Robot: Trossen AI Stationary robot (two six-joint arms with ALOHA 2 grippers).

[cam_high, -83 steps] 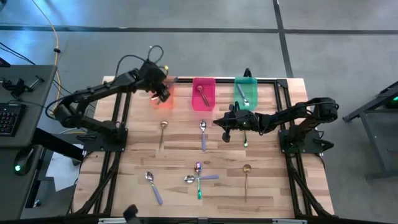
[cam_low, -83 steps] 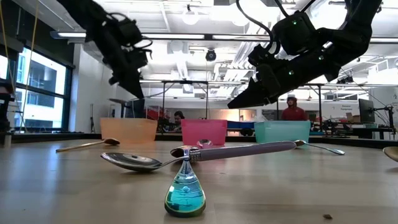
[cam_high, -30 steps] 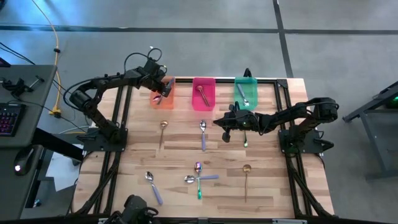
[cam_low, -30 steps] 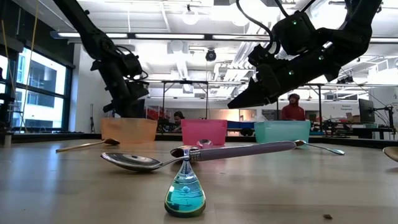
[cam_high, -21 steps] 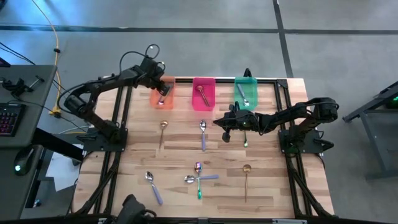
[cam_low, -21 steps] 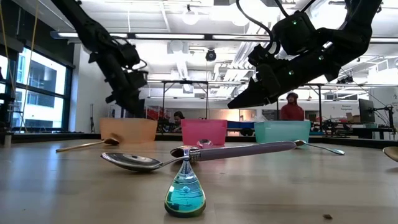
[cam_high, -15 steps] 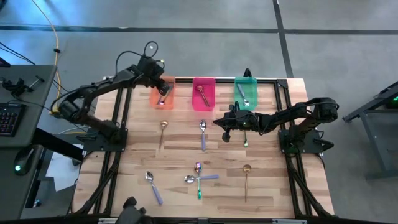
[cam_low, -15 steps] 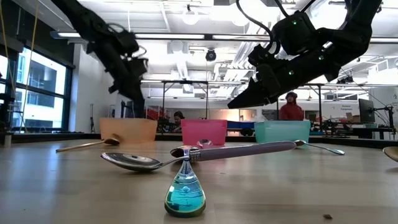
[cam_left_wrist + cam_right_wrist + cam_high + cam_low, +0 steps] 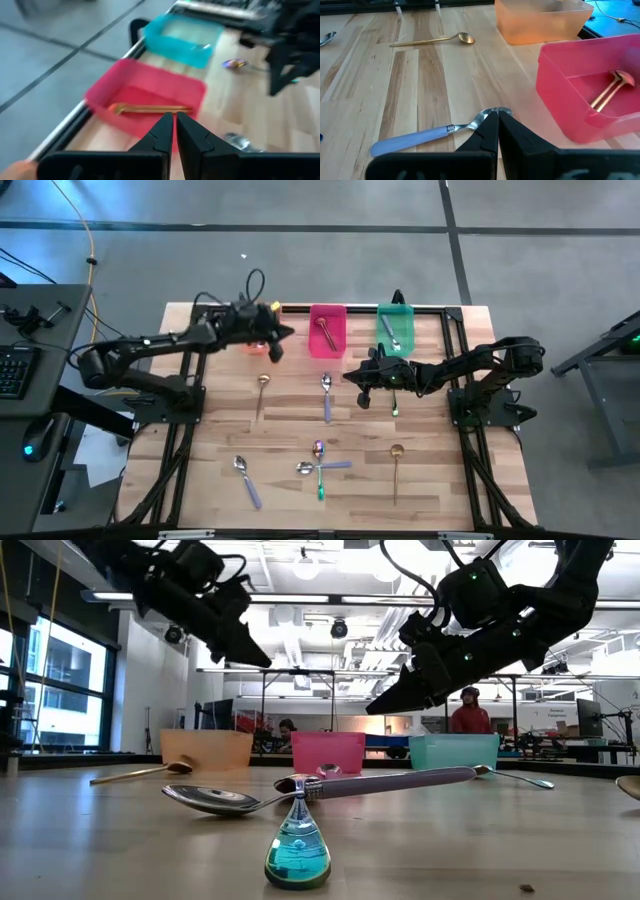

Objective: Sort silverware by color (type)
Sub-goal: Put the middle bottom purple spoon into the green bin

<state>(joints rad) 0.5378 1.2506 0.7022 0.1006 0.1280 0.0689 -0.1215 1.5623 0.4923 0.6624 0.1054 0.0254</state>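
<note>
orange bin (image 9: 258, 340) partly hidden by left arm

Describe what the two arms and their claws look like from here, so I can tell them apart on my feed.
Both arms are matte black with chunky jointed links. The left claw has a looping black cable above its wrist; its two fingers are slim, dark wedges tapering to points. The right claw looks the same, blocky at the wrist, with small green lights on the housing and matching tapered black fingers.

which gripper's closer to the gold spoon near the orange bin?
Left. The left gripper hovers high over the right edge of the orange bin, just beyond the gold spoon. The right gripper is farther off, past the blue-handled spoon.
</note>
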